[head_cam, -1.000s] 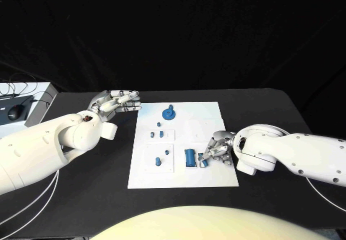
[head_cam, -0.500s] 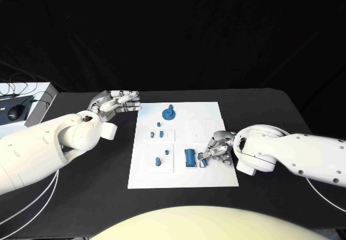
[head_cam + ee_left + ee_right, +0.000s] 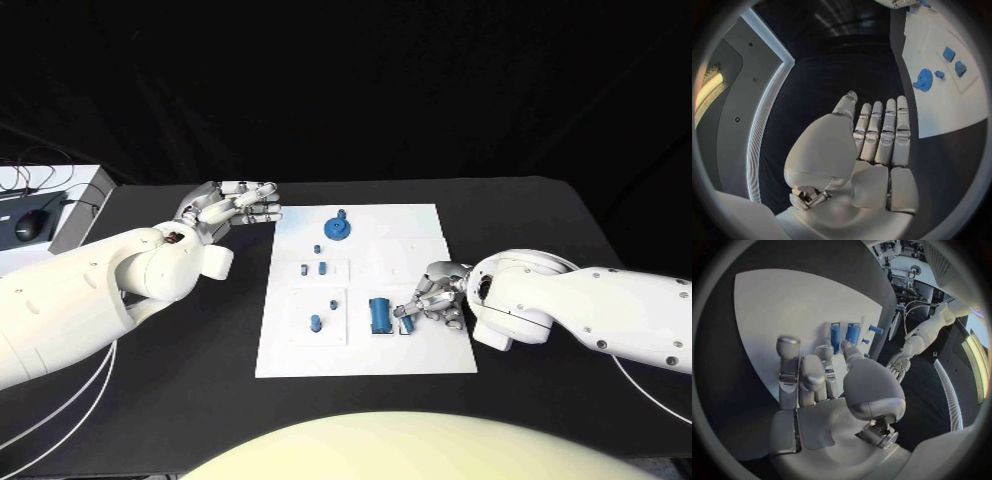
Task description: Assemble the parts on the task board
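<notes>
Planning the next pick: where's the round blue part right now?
In the head view, the round blue part sits at the task board's far end, nearest the left hand.

Our left hand (image 3: pixel 228 208) hovers with fingers straight and together, holding nothing. Our right hand (image 3: pixel 434 297) reaches inward, fingers curled down; whether it grips anything is unclear.

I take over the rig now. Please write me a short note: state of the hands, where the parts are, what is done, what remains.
Left hand: open, holding nothing, beside the board's far left corner.
Right hand: fingers on a small part at the board's right edge, next to the cylinder; a firm grip cannot be confirmed.
Round part lies at the far end, small pieces mid-board.
Done: no finished assembly is evident.
Left: seat the small part straight in its slot.
</notes>
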`<state>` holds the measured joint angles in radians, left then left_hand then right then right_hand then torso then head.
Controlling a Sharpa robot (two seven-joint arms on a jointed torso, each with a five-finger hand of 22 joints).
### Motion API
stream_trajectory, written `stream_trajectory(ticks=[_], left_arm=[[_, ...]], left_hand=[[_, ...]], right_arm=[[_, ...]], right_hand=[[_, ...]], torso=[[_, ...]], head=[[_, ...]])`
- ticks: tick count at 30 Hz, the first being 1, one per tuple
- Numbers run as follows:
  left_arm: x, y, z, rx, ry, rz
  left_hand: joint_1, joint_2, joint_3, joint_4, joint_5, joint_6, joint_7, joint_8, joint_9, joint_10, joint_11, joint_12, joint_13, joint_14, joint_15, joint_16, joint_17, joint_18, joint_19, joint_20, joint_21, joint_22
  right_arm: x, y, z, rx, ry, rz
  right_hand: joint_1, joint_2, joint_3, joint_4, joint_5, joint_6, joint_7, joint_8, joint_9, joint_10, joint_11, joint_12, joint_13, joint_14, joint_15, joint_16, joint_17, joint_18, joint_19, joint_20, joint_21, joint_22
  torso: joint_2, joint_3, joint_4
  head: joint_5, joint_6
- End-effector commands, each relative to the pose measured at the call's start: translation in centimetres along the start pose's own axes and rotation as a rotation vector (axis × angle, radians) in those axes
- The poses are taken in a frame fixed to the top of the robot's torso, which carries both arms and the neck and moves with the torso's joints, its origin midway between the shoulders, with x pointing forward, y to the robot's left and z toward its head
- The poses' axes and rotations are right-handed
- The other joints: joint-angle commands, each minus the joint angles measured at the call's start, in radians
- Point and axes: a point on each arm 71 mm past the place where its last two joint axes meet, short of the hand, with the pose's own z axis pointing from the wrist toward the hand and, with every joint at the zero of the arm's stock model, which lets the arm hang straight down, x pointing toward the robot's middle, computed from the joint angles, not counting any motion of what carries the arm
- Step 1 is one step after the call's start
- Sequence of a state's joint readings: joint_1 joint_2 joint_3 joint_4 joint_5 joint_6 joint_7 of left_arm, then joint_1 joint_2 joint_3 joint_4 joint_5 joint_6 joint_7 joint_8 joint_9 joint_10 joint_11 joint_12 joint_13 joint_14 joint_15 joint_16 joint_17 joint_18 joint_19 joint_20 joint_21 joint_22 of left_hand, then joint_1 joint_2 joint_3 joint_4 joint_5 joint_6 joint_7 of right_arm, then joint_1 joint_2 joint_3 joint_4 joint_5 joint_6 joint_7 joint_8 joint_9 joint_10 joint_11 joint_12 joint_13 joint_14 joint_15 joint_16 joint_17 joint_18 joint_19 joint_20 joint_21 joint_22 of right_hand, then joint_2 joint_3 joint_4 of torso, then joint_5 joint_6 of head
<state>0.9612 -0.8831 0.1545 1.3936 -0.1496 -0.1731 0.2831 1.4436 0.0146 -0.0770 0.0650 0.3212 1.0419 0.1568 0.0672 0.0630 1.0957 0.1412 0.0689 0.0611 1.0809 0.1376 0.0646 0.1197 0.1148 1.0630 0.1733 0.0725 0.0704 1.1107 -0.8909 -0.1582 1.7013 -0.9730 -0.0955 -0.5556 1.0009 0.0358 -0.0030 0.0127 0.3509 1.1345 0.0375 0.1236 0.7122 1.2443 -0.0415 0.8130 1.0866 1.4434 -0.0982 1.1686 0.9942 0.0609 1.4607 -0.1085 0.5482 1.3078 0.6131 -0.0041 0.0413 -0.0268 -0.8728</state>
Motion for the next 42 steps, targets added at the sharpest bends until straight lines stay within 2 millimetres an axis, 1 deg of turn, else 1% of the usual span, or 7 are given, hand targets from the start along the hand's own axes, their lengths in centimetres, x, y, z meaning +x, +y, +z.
stream_trajectory(ticks=[1,17,29,31,35,41,42], left_arm=[[0.2,-0.1,0.0,0.005,0.015,-0.006],[0.2,0.0,0.1,0.005,0.013,-0.005],[0.3,0.0,0.1,0.014,0.016,-0.007],[0.3,-0.1,0.2,0.021,0.016,-0.007],[0.4,-0.2,0.2,0.039,0.009,-0.023],[0.0,-0.3,0.3,0.081,-0.031,-0.043],[-0.2,-0.3,0.4,0.092,-0.046,-0.046]], left_hand=[[-0.003,0.009,0.002,0.006,-0.001,0.000,-0.001,-0.002,-0.001,0.003,0.000,-0.002,-0.001,0.000,-0.004,-0.002,0.001,0.000,-0.006,-0.003,-0.004,0.000],[0.000,0.009,0.002,0.007,-0.001,0.000,-0.001,-0.002,-0.001,0.003,0.000,-0.002,-0.001,0.000,-0.004,-0.002,0.001,0.000,-0.006,-0.003,-0.004,0.000],[0.002,0.008,0.003,0.005,0.000,0.001,-0.002,-0.002,-0.001,0.004,0.000,-0.002,-0.001,0.000,-0.004,-0.002,0.001,0.000,-0.006,-0.003,-0.004,0.000],[0.003,0.008,0.003,0.005,-0.001,0.001,-0.003,-0.002,-0.001,0.005,-0.001,-0.002,-0.001,0.002,-0.004,-0.002,0.001,0.000,-0.006,-0.003,-0.003,0.000],[0.004,0.006,0.003,0.002,-0.001,0.007,-0.007,-0.002,0.000,0.013,-0.004,-0.002,-0.001,0.010,-0.007,-0.002,0.003,0.000,-0.003,-0.004,-0.003,0.000],[0.010,0.008,0.011,0.001,-0.003,0.027,-0.023,-0.003,-0.001,0.053,-0.018,-0.008,-0.001,0.042,-0.019,-0.003,0.007,-0.003,-0.002,-0.007,-0.003,0.001],[0.011,0.010,0.013,0.001,-0.004,0.029,-0.025,-0.003,-0.001,0.057,-0.019,-0.009,-0.001,0.043,-0.019,-0.003,0.006,-0.004,-0.002,-0.008,-0.003,0.000]], right_arm=[[0.2,0.2,-0.1,-0.012,0.007,0.000],[0.2,-0.5,-0.9,-0.013,-0.002,0.017],[-0.6,-1.2,-1.7,-0.124,-0.053,0.078],[-1.1,-1.2,-1.9,-0.197,-0.085,0.126],[-2.6,-1.1,-2.1,-0.365,-0.165,0.271],[-5.9,-1.5,-1.8,-0.550,-0.305,0.451],[-6.9,-1.7,-1.5,-0.577,-0.346,0.477]], right_hand=[[-0.010,-0.005,-0.008,0.003,-0.003,0.007,-0.001,0.005,-0.001,0.006,0.004,0.003,0.001,0.003,0.001,-0.004,-0.002,0.001,0.003,0.000,-0.002,0.074],[-0.014,-0.008,-0.017,0.012,0.007,0.009,-0.004,0.011,0.002,0.007,0.002,0.003,0.002,0.003,0.000,-0.002,-0.001,0.001,0.004,-0.001,0.001,0.075],[0.099,0.002,0.003,-0.065,-0.064,0.000,-0.003,0.013,0.005,0.006,0.002,0.002,0.002,0.001,-0.001,-0.011,-0.011,-0.001,-0.001,-0.002,-0.016,0.072],[0.114,0.005,0.002,-0.071,-0.064,-0.007,0.003,0.001,-0.006,-0.006,0.006,-0.015,-0.007,-0.004,0.002,-0.025,-0.026,0.001,-0.010,0.000,-0.056,0.063],[0.176,0.008,0.004,-0.096,-0.048,-0.017,0.015,-0.025,-0.036,-0.052,0.016,-0.106,-0.076,-0.035,0.007,-0.187,-0.182,0.008,-0.066,0.009,-0.342,-0.009],[0.230,0.014,0.006,-0.118,-0.051,-0.068,0.052,-0.056,-0.125,-0.085,0.039,-0.207,-0.194,-0.047,0.031,-0.385,-0.294,-0.003,-0.116,0.030,-0.458,-0.120],[0.235,0.016,0.008,-0.118,-0.064,-0.106,0.074,-0.056,-0.163,-0.113,0.055,-0.253,-0.238,-0.073,0.042,-0.448,-0.324,-0.008,-0.145,0.041,-0.484,-0.153]], torso=[[0.000,0.0002,-0.0003],[0.001,0.0002,-0.0005],[-0.001,-0.0004,0.0001],[-0.002,-0.0003,0.0003],[-0.003,-0.0005,0.0008],[-0.007,-0.0036,-0.0017],[-0.012,-0.0062,-0.0032]], head=[[0.000,0.000],[0.000,0.000],[-0.003,0.000],[-0.004,0.000],[-0.002,0.000],[0.006,0.042],[0.006,0.050]])
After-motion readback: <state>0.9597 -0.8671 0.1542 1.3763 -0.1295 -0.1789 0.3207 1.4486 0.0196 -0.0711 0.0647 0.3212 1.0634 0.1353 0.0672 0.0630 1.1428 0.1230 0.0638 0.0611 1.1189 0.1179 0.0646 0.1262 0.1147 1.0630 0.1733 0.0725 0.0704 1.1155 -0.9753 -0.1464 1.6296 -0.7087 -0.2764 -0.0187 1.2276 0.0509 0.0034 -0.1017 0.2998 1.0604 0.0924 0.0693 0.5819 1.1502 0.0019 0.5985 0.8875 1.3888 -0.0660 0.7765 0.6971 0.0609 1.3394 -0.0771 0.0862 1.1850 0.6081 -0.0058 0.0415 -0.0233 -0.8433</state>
